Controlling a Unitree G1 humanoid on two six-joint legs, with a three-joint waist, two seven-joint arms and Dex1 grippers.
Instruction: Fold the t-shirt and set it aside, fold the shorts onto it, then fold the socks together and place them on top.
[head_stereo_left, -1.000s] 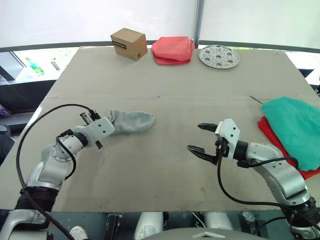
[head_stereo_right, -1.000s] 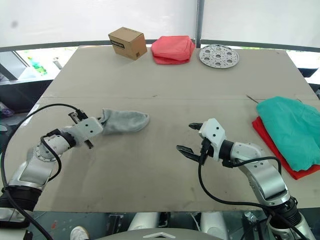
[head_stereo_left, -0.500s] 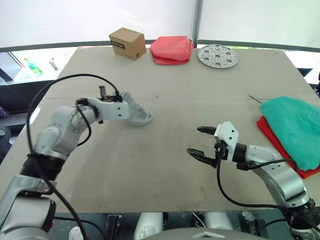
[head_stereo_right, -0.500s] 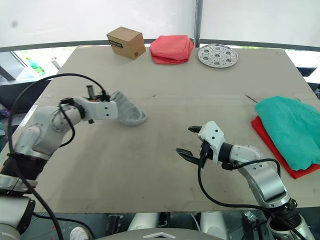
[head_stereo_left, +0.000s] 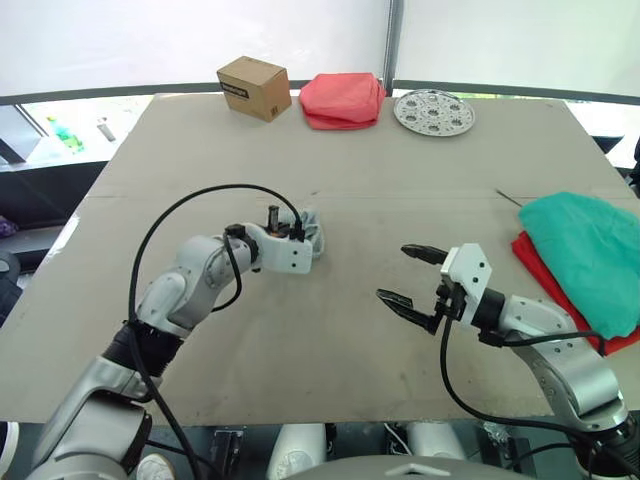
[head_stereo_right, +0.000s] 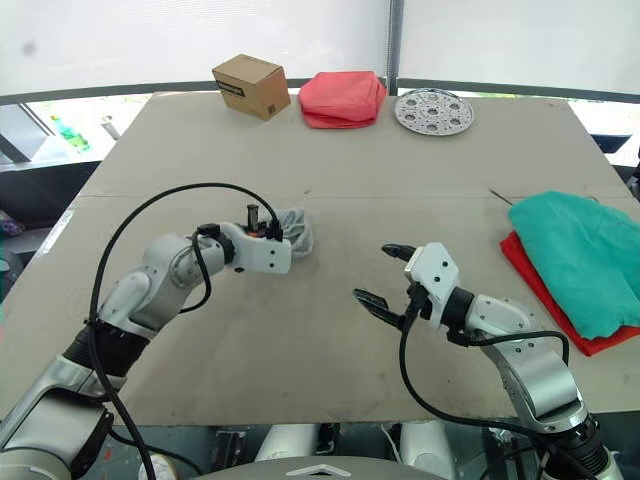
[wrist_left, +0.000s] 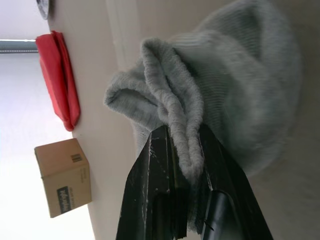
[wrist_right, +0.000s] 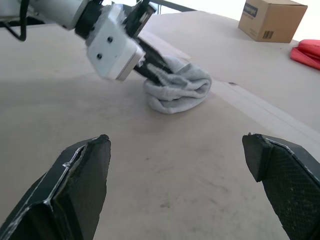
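Observation:
The grey socks (head_stereo_left: 314, 232) lie bunched and doubled over near the table's middle. My left gripper (head_stereo_left: 309, 242) is shut on their cuff; in the left wrist view the black fingers (wrist_left: 162, 170) pinch the thick knit edge (wrist_left: 182, 130). To the right, my right gripper (head_stereo_left: 398, 273) hovers just above the table, open and holding nothing, and its wrist view looks at the socks (wrist_right: 180, 90). At the right edge the teal shorts (head_stereo_left: 585, 250) lie folded on the red t-shirt (head_stereo_left: 543, 272), of which a strip shows.
Along the far edge of the table (head_stereo_left: 300, 340) stand a cardboard box (head_stereo_left: 257, 87), a salmon-pink folded cloth (head_stereo_left: 345, 100) and a round perforated metal disc (head_stereo_left: 434, 112). A seam (head_stereo_left: 400, 196) crosses the tabletop.
My left gripper has swung right with the cuff, lifting it over the toe end, so the flat socks are now doubled into a bunch. The right gripper stayed nearly still.

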